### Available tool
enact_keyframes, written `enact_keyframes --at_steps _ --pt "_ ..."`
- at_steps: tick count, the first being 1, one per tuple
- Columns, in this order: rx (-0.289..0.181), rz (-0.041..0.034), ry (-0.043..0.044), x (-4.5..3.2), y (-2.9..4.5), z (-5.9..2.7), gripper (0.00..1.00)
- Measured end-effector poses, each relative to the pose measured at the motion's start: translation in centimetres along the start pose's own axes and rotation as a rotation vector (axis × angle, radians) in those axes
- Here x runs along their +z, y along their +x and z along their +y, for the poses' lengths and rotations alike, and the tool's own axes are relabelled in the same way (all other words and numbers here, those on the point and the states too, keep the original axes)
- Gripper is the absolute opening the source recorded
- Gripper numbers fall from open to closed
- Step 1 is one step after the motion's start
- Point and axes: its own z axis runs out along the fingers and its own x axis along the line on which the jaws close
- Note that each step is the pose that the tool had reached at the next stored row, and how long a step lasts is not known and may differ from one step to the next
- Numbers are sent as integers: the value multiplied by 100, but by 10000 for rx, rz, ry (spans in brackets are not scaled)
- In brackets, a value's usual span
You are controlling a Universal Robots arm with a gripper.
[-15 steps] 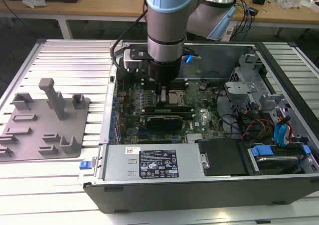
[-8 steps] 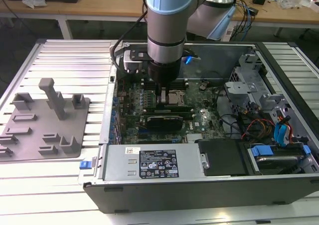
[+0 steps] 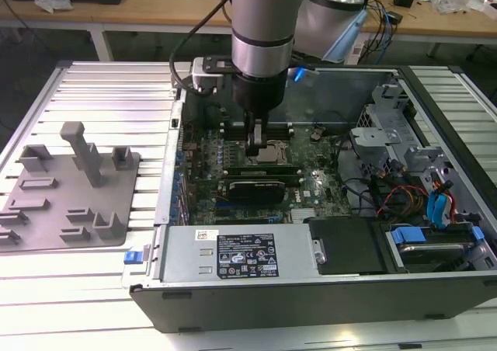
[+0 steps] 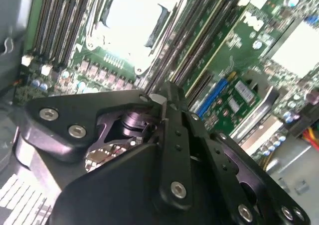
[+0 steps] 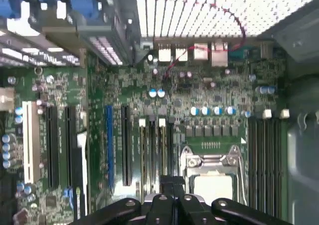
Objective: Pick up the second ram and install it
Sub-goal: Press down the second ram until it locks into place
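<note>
One arm stands over one open computer case (image 3: 311, 289), which lies on its side on the ribbed tabletop (image 3: 101, 87) so that the motherboard (image 5: 199, 90) faces up and the slots can be reached from straight above. The hand (image 3: 255, 144) points down into the case, just beside the processor socket (image 3: 269, 154), on the side where the memory slots run.

**Hand state.** In the second wrist view the hand (image 4: 160, 99) has its fingers (image 4: 172, 135) drawn together into one narrow column. No board can be seen between them, so it reads as clenched with nothing held. Its tips sit low over the slot rows, a posture that would suit pressing a stick down into its seat; whether they touch cannot be told.

**Task item.** The second ram (image 3: 260, 172) appears as a long green strip with dark chips, standing in the slots just beside the socket and directly under the hand. In the first wrist view two neighbouring slots (image 5: 153, 145) show a lighter filling and white end clips, which suggests two sticks seated side by side. Which of the two is the second one cannot be told.

**Count.**
- Arm: one; hand: one.
- Case: one, with one socket.
- Black slot rails (image 5: 264, 155) on the socket's other side: four, as far as can be judged.
- Grey fixture plate (image 3: 70, 203) with upright posts: one, on the tabletop well apart from the hand, towards the exterior view's left.
</note>
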Motion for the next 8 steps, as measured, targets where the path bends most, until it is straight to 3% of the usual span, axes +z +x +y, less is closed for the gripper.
enact_keyframes --at_steps 3,8 --pt "0 0 0 1 -4 -215 8" --pt "1 0 0 1 -5 -225 8"
